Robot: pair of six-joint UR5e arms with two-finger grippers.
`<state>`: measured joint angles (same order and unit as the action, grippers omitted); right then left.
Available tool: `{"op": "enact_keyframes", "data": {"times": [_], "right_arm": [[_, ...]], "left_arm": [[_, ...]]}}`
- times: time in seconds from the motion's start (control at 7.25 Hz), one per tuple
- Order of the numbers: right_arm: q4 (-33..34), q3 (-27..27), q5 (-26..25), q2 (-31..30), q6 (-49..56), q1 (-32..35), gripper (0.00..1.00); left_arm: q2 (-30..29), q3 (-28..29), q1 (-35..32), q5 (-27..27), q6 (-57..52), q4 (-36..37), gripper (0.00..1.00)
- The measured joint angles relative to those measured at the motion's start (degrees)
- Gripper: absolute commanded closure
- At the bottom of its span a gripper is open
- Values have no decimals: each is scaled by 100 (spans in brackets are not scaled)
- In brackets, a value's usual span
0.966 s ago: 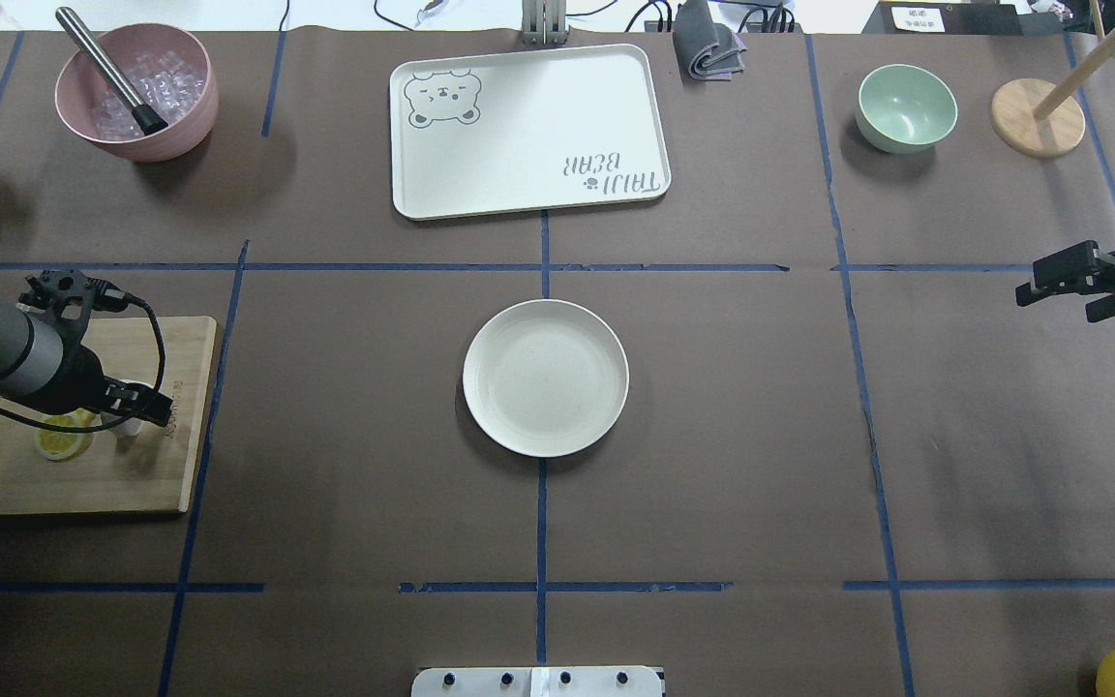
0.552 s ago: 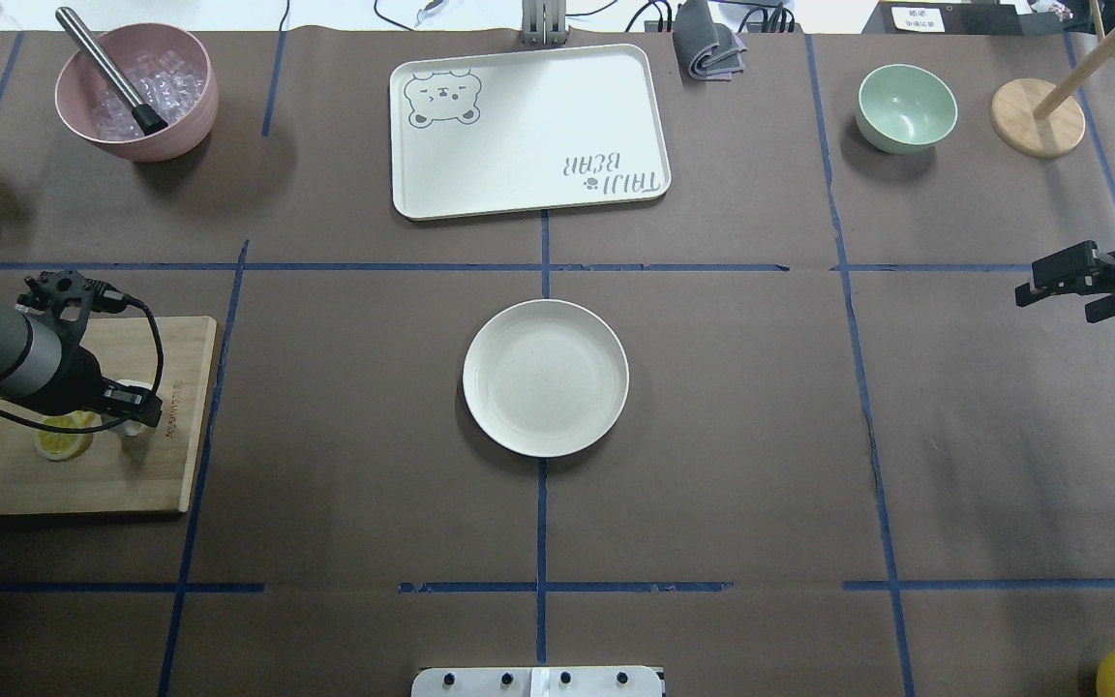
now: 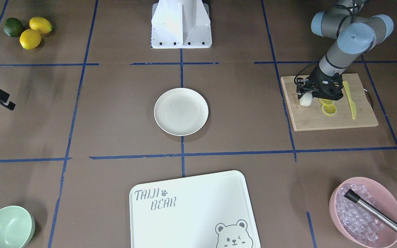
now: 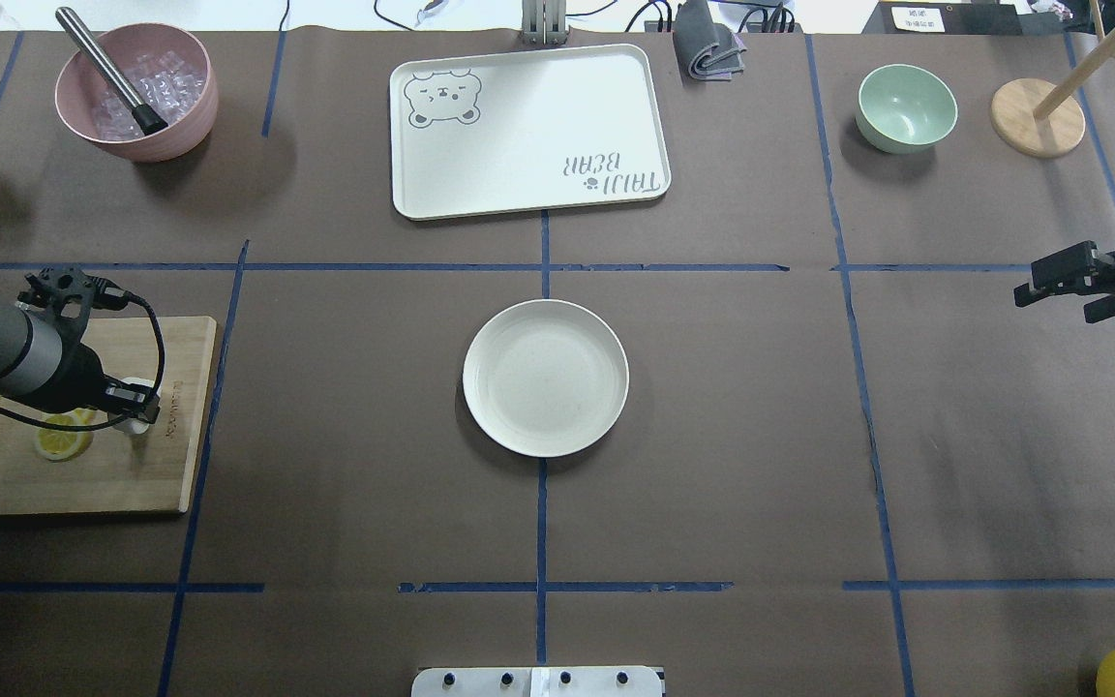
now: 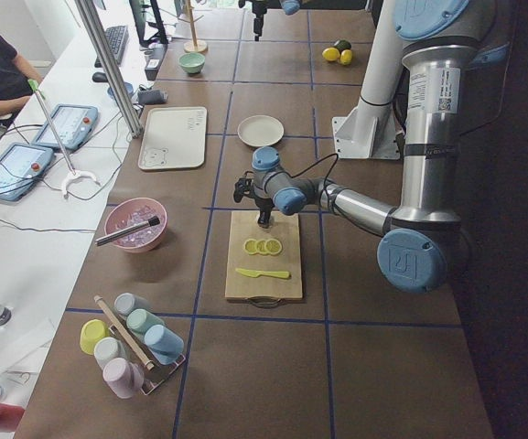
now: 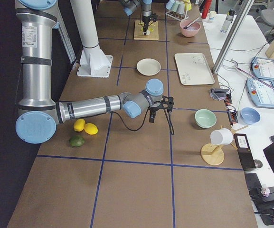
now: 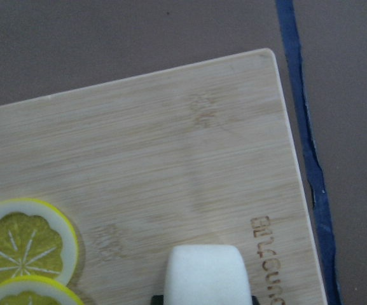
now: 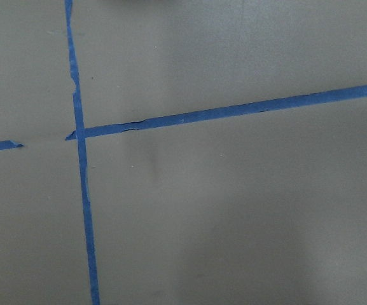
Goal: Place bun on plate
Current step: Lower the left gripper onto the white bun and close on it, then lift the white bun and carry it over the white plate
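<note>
So the small smooth white bun [image 7: 205, 273] is found at the bottom centre of the left wrist view. It's pinched between the two dark fingertips of the left gripper [image 3: 305, 94], which is closed in on its sides. Whether it's been lifted clear of the board can't be told.

It's placed over a corner of the pale bamboo cutting board [image 3: 322, 120], seen at the right of the front-facing view, close to the edge with the burned-in lettering. Just beside it on the board, a few yellow lemon slices [image 3: 328, 109] are laid overlapping. A yellow-green plastic knife [image 3: 350, 100] is laid further toward the right of that frame.

The round cream-white plate [image 4: 546, 378] is parked dead centre in the overhead view, well apart from the board. It's set on the brown paper-covered table [image 4: 345, 484], which is marked out with blue tape lines [image 4: 540, 523].

The right gripper [image 4: 1056, 298] is seen at the right edge of the overhead frame, fingers spread apart, nothing held, hung over the paper. Above the plate in that view, a white rectangular tray with a bear print [image 4: 528, 131] is laid.
</note>
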<state>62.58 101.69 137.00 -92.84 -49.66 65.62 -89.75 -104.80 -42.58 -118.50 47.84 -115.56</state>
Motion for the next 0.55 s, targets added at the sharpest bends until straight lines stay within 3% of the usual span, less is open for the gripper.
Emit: {"op": "enact_keyframes", "data": {"times": [0.28,0.55], "right_arm": [[0,0,2,-7,0,15,0],[-2,0,3,-23,0,24,0]], "left_arm": [[-364,-130,6,-8,428,24,54],[-1184,-119,255,-4,1525,54,54]]}}
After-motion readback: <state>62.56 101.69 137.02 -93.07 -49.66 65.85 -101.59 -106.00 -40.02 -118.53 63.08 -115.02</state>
